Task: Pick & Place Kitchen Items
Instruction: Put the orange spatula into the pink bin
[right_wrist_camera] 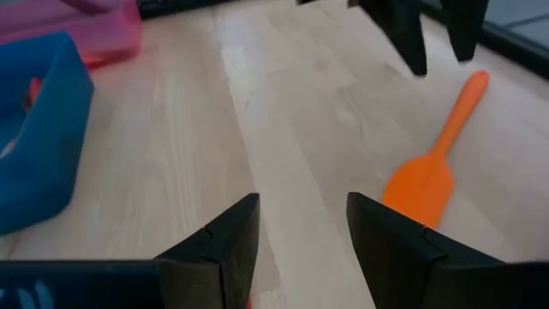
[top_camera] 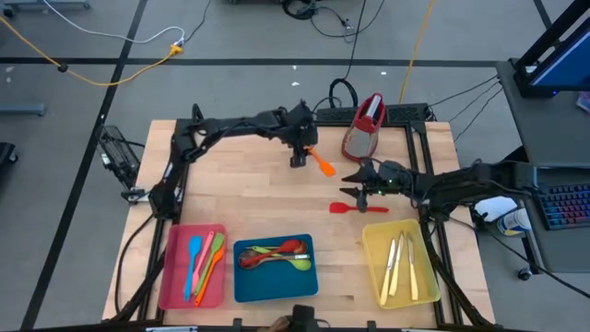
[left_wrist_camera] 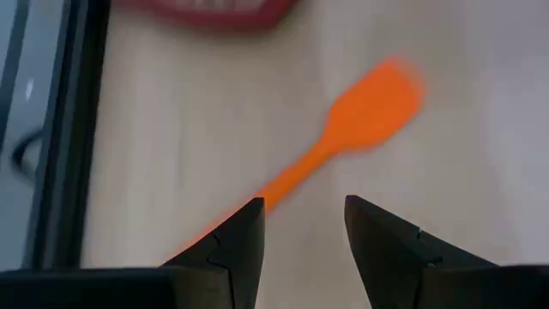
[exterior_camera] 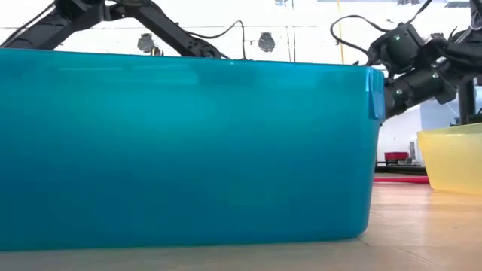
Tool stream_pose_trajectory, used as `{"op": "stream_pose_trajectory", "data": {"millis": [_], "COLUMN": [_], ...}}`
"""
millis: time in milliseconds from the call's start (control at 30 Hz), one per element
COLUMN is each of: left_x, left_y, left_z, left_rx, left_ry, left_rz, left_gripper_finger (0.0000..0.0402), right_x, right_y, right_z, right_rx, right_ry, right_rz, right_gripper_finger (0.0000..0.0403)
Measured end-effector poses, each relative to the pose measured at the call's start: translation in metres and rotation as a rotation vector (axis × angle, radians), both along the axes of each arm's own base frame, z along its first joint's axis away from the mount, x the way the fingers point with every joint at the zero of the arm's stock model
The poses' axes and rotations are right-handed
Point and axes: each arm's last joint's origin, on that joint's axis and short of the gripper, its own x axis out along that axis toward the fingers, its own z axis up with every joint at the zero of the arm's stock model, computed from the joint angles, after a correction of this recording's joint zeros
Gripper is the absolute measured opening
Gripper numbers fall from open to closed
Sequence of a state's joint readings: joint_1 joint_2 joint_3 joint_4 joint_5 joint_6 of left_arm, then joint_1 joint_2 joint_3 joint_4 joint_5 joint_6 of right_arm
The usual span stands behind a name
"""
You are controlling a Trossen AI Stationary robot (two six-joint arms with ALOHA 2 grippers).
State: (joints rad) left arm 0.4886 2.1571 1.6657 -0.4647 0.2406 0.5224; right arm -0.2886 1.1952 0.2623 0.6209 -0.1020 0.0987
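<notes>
Hovering with parted fingers, the left gripper point(top_camera: 298, 160) has the orange spatula point(top_camera: 323, 164) at three o'clock, handle toward it.

orange spatula point(top_camera: 323, 165) flat on table, far middle, lying diagonal, red spatula point(top_camera: 359, 208) flat on table right of centre, blue, pink, green and orange spatulas point(top_camera: 204, 262) in red tray, green and red spoons point(top_camera: 277, 255) in blue tray, cream knives point(top_camera: 398, 266) in yellow tray
</notes>
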Motion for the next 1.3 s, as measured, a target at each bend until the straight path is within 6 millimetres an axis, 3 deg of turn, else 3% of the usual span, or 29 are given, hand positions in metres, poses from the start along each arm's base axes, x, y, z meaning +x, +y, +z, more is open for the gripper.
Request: {"op": "stream_pose_trajectory", "data": {"millis": [200, 367, 567, 667, 867, 1067, 1300], "left_x": [0.003, 0.004, 0.012, 0.013, 0.01, -0.019, -0.063], "left_y": [0.007, 0.008, -0.009, -0.023, -0.057, -0.086, -0.098], "left_z": [0.018, 0.029, 0.029, 0.038, 0.076, 0.121, 0.174], "left_rx": [0.068, 0.012, -0.02, 0.032, 0.251, 0.234, 0.197], "left_ry": [0.116, 0.109, 0.099, 0.124, 0.153, 0.18, 0.128], "left_rz": [0.037, 0.083, 0.038, 0.051, 0.091, 0.097, 0.15], "left_gripper_finger": [0.0165, 0.0165, 0.0165, 0.0164, 0.0134, 0.0095, 0.007], "right_x": [0.001, 0.002, 0.004, 0.016, 0.06, 0.091, 0.102], "right_y": [0.0, -0.001, -0.006, -0.007, -0.016, -0.029, -0.037], "right_z": [-0.003, 0.001, 0.0, -0.002, -0.005, -0.021, -0.035], "right_rx": [0.068, 0.053, 0.031, 0.054, 0.01, 0.018, 0.002], "right_ry": [0.006, -0.042, -0.041, -0.018, 0.076, 0.262, 0.347], "right_rz": [-0.027, -0.048, -0.183, -0.182, -0.237, -0.402, -0.546], "right_gripper_finger": [0.0171, 0.0171, 0.0171, 0.0171, 0.0171, 0.0171, 0.0174]}}
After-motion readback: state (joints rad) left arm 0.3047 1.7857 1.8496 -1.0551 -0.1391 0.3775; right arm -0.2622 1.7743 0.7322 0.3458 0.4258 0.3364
